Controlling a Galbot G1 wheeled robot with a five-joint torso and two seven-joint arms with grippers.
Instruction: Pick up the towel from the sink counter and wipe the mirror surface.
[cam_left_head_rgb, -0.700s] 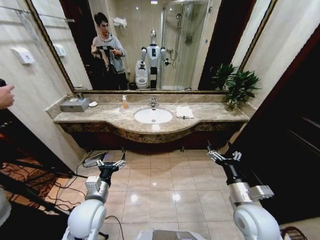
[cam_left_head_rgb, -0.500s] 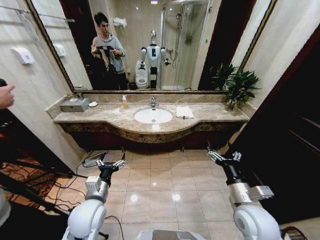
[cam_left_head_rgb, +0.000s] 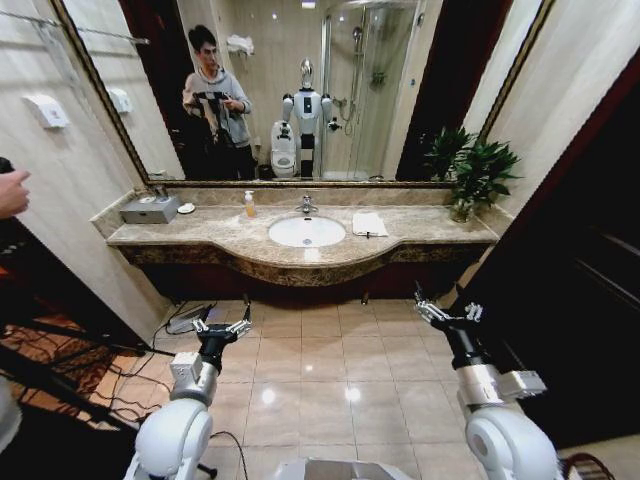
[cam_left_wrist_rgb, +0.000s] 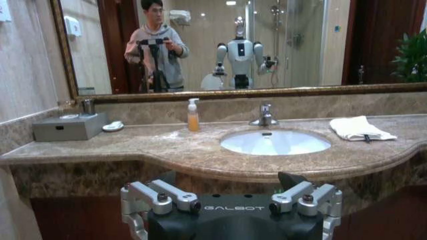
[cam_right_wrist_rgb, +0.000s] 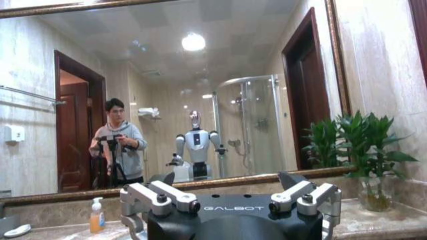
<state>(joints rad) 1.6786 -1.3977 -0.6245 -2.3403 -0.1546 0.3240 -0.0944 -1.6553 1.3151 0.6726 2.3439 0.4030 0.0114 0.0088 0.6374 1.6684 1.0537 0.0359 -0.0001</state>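
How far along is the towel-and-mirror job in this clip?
Nothing looks done yet. The towel lies folded on the counter, right of the basin. Both grippers, left and right, are open and empty over the floor, short of the counter. Left to do: approach, pick up the towel, wipe the mirror.

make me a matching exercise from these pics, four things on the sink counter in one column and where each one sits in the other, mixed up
Things
1. towel
2. soap bottle
3. potted plant
4. grey box

Places
A. far left end of the sink counter
B. just right of the basin, lying flat
C. far right end, by the mirror surface
D. left of the faucet, at the back of the counter

Pairs: 1-B, 2-D, 3-C, 4-A

Both the left gripper and right gripper are open, held above counter height, short of the counter.
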